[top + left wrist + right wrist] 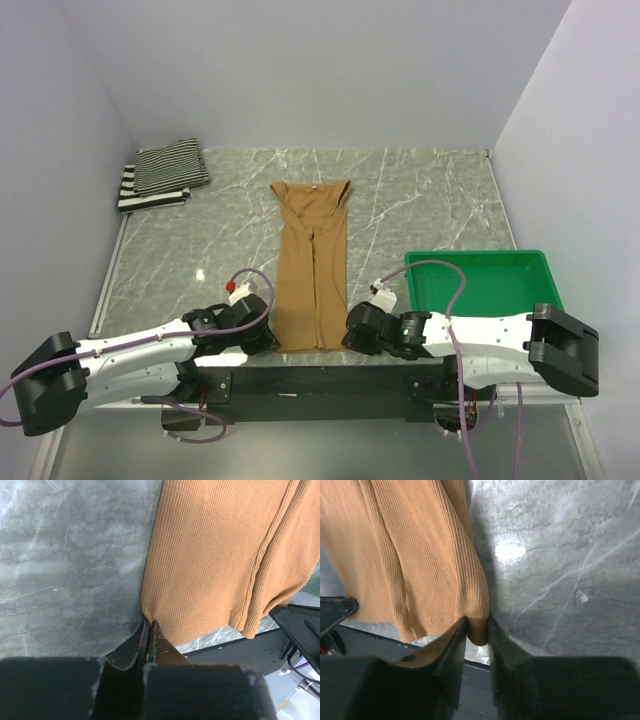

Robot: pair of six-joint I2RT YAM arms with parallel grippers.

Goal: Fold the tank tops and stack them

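A tan-brown tank top [313, 265] lies flat in the middle of the grey marbled table [420, 200]. It is a finely ribbed knit. Both its sides are folded in toward the centre, leaving a narrow strip with a lengthwise crease down the middle. Its long axis runs from the near edge of the table straight toward the far wall. The scooped neckline and straps point away from the arms, and the stitched hem sits at the near edge between the two wrists.

The left fingers [150, 635] are pressed together on the hem's near-left corner, with the cloth caught at their tips. The right fingers [465, 631] stand a little apart, and the rounded fold of the near-right corner is squeezed between them, touching both.

In the far-left corner of the table, well apart from the tan top, two more tops are folded and stacked. The pinstriped top [172, 166] lies on the wide-striped top [150, 197], whose black and white bands show along the near and left sides. A green tray [490, 285] sits at the near right, beside the right arm.
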